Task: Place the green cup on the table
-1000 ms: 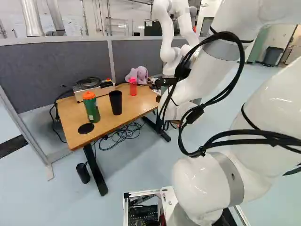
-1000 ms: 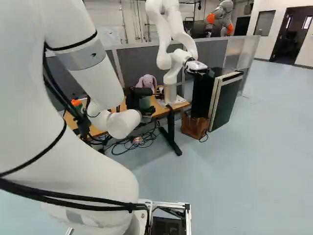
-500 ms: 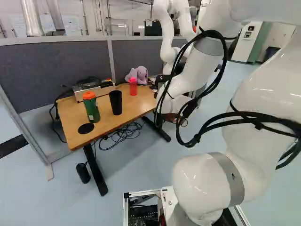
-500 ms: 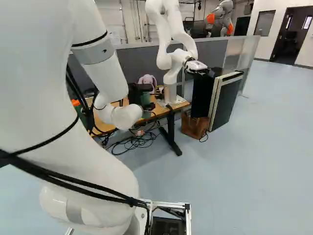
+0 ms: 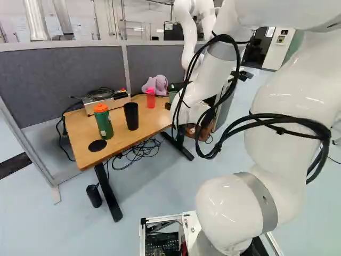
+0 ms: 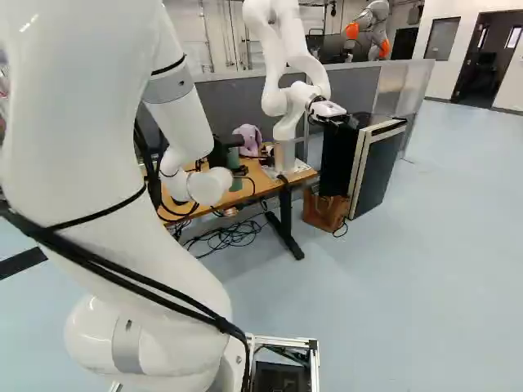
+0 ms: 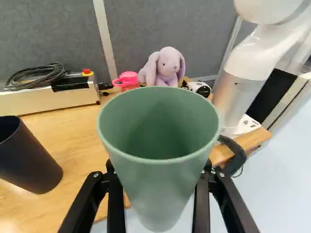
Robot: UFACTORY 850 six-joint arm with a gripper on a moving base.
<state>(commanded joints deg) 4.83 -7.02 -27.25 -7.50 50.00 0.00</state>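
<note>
While the white arm (image 5: 287, 117) reaches out to the bench (image 5: 88, 154), the end effector (image 6: 221, 151) pinches the green cup (image 7: 160, 194), one finger on either side of its lower part. Cup is raised to the camera's eye, mouth open and facing the wrist camera, nothing visible inside. It is by the bench's near edge; contact with the top can't be told.

Clock from the cup, 12 straight ahead of the end effector: purple plush bunny (image 7: 167, 65) at 12, pink-topped bottle (image 7: 127, 80) at 11, pale box (image 7: 58, 99) with coiled cable (image 7: 36, 75) and red button at 10, black cup (image 7: 29, 160) at 9, upright. Another robot (image 7: 248, 58) is at 1 to 2, mounted on the bench.

In the left base view, a green bottle (image 5: 104, 125) with orange lid stands upright at the black cup's 9 o'clock, near it, not touching; black disc (image 5: 97, 145) lies at the bottle's 7 o'clock. Loose cables (image 5: 143, 152) lie on the floor under the bench. Right base view: brown bag (image 6: 325, 210) on the floor at 5 o'clock from the other robot's base, beside a dark cabinet (image 6: 382, 171).
</note>
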